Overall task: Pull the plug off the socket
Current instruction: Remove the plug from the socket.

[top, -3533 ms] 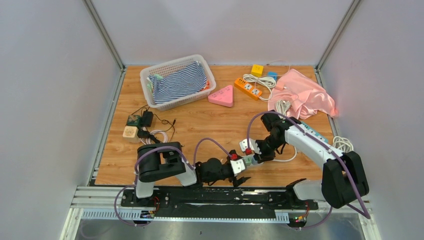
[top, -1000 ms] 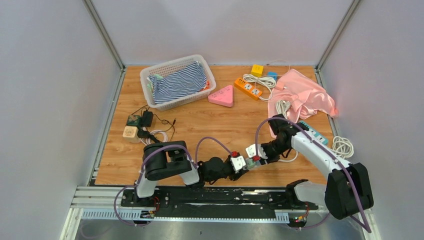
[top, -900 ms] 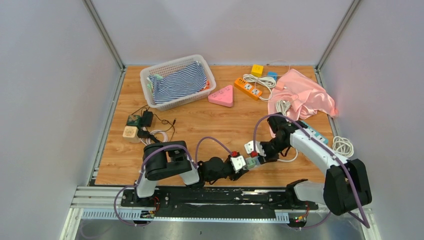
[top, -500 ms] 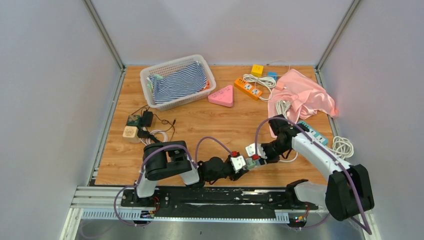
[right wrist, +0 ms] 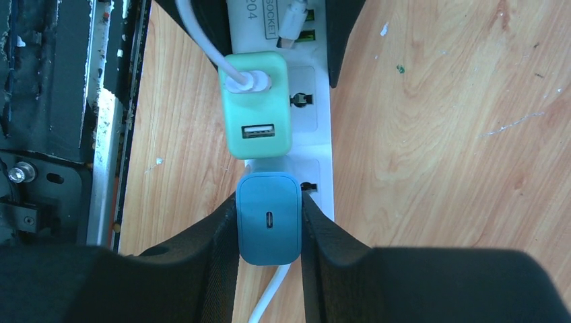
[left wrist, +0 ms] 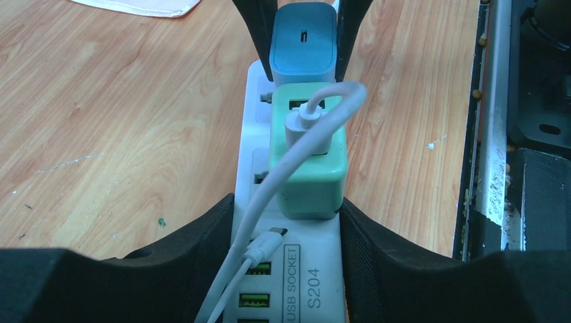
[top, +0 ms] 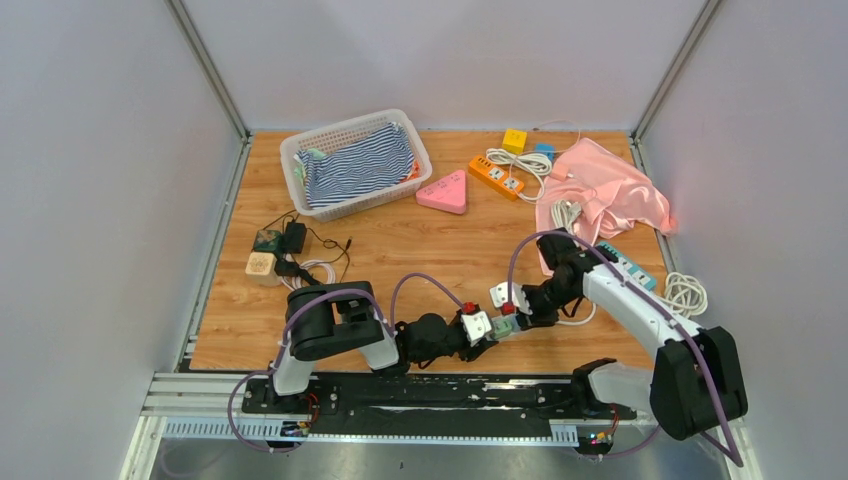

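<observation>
Two grippers are holding unchanged this past second: we are noting the right gripper point(right wrist: 269, 207) pinching the blue charger plug point(right wrist: 268, 232), apparently seated in the white power strip point(left wrist: 316, 296), the left gripper point(left wrist: 286, 210) clamping that strip; pull pending

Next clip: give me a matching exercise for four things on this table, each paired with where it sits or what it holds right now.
1. blue charger
2. green charger
3. white power strip
4. white basket

A. holds a striped cloth
B. clamped by the left gripper
C. plugged into the strip, next to the blue one
D. clamped by the right gripper

Pairs: 1-D, 2-C, 3-B, 4-A
</observation>
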`<state>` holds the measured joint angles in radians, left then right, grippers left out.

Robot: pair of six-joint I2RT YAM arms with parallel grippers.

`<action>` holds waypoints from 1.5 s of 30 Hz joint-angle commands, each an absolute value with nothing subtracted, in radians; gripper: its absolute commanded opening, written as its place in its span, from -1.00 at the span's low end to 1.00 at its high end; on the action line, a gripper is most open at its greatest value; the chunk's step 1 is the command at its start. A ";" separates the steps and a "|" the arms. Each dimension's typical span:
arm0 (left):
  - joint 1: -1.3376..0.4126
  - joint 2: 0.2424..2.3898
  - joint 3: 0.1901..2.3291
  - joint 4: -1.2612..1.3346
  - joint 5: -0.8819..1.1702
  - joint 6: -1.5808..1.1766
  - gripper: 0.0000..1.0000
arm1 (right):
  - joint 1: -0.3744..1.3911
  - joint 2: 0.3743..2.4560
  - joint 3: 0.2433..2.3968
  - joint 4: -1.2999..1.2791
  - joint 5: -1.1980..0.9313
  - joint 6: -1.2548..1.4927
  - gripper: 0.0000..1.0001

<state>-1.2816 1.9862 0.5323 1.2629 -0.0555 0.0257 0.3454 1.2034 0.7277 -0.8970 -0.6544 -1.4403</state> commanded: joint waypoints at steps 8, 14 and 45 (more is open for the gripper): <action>-1.284 2.027 0.548 1.213 -0.023 0.008 -1.00 | 0.342 1.167 0.690 -0.810 -0.708 -1.350 -1.00; -1.284 2.028 0.547 1.212 -0.022 0.008 -1.00 | 0.342 1.180 0.699 -0.767 -0.675 -1.274 -1.00; -1.284 2.029 0.551 1.210 -0.017 0.008 -1.00 | 0.343 1.093 0.662 -0.957 -0.769 -1.653 -1.00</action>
<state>-1.2797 1.9873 0.5346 1.2625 -0.0338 0.0254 0.3454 1.1324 0.6815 -0.8856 -0.6621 -1.4723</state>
